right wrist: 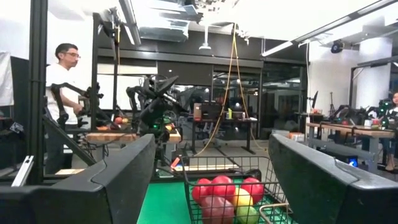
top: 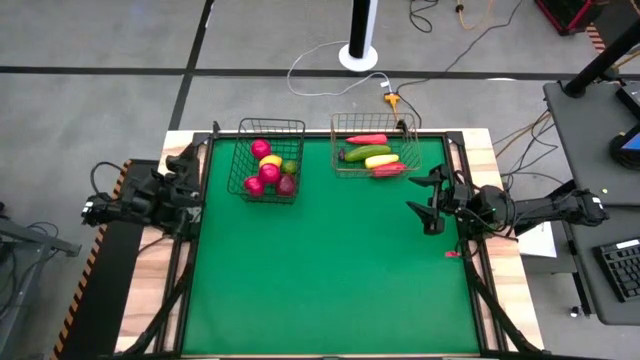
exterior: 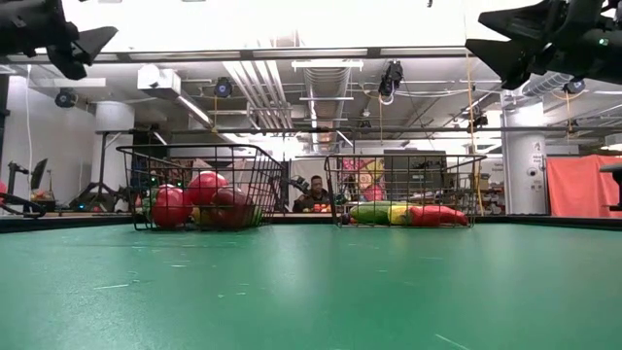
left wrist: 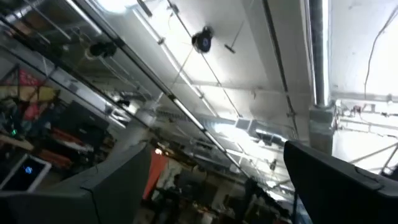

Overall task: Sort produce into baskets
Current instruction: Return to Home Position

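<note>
The left hand point(top: 193, 180) is hanging raised over the edge of the worktop point(top: 320, 290), just left of the black basket point(top: 236, 150). Its fingers point(left wrist: 106, 190) are standing wide apart with nothing between them. The black basket is sitting at the worktop's far side and is holding the round produce point(top: 268, 172): several red pieces, a yellow one, a green one and a dark purplish one, piled touching each other. Just right of the black basket, and apart from it, the silvery basket point(top: 340, 125) is holding the long produce point(top: 366, 154): a red piece, a green one, a yellow one and another red one, lying side by side. Well right of the black basket, the right hand point(top: 429, 203) is hovering above the worktop, its fingers spread and empty, pointing toward the black basket.
</note>
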